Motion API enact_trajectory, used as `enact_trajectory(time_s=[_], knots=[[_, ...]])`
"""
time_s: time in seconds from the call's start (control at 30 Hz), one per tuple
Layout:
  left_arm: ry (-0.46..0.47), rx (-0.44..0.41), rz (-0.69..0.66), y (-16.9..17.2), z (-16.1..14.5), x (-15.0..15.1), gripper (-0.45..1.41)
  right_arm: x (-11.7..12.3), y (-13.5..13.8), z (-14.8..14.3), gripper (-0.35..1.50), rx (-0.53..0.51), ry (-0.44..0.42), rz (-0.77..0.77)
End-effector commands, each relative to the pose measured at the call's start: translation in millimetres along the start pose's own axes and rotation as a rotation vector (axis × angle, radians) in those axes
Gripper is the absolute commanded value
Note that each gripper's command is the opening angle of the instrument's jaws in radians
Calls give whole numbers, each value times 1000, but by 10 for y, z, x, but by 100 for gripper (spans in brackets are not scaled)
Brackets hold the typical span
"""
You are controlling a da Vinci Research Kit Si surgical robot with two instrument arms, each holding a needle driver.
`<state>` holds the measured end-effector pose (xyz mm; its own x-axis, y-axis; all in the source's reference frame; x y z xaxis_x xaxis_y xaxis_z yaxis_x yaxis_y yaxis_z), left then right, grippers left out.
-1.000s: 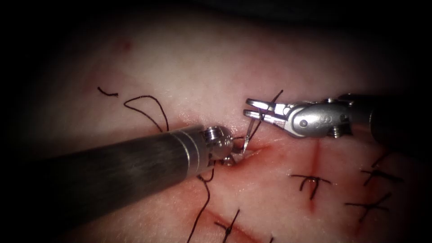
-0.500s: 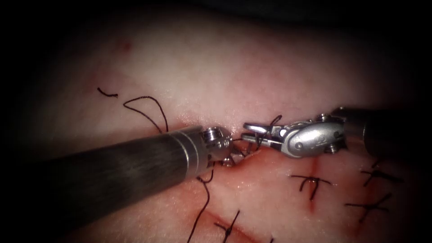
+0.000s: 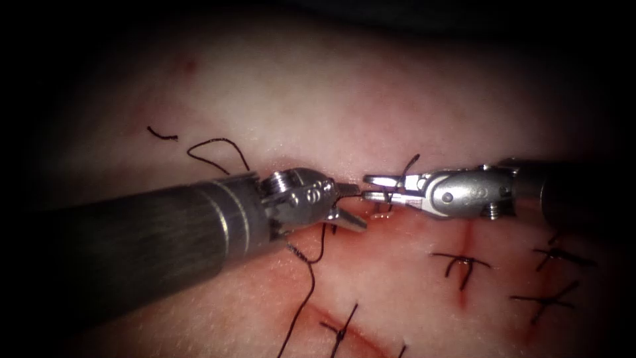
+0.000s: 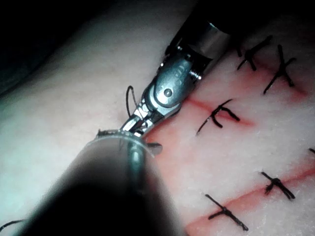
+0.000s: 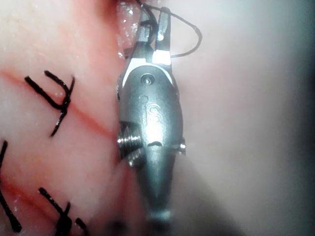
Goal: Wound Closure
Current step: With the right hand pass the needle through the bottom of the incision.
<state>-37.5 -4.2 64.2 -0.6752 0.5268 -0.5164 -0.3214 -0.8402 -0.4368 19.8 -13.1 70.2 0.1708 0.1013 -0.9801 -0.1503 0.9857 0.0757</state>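
Observation:
On the pale tissue [image 3: 331,99], the left tool [image 3: 361,207] sits at the left of the cut [image 3: 404,217] with its jaws spread wide and nothing between them. Dark thread [image 3: 308,285] hangs down from beneath it. The right tool [image 3: 366,187] faces it tip to tip, jaws nearly together. Thread [image 3: 404,174] crosses those jaws, and they appear to grip the needle, most of which is hidden. In the right wrist view the right tool [image 5: 155,12] has a thread loop [image 5: 194,42] beside it. In the left wrist view the right tool [image 4: 135,125] lies just past my blurred shaft [image 4: 113,187].
Tied stitches [image 3: 462,265] [image 3: 546,301] [image 3: 339,328] cross other red cuts to the right and front. A loose thread loop [image 3: 218,149] and a short cut end [image 3: 162,134] lie on the tissue at the left. Red fluid stains the cut edges.
The right tool came down and left to the cut. The left tool, earlier shut at the needle in the cut, has drawn back, rolled and opened its jaws.

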Motion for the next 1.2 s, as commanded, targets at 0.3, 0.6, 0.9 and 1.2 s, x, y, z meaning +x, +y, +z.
enact_trajectory(time_s=[0.3,0.6,0.9,1.2], knots=[[30,-20,15,38,36,-27,-22,-9,17,16,-35,11,44,196],[27,-23,24,38,59,-43,-30,-19,30,15,-35,18,66,312],[21,-34,30,29,70,-55,-30,-19,33,15,-35,44,20,320],[21,-43,21,21,82,-64,-35,-22,43,15,-35,84,9,380]])
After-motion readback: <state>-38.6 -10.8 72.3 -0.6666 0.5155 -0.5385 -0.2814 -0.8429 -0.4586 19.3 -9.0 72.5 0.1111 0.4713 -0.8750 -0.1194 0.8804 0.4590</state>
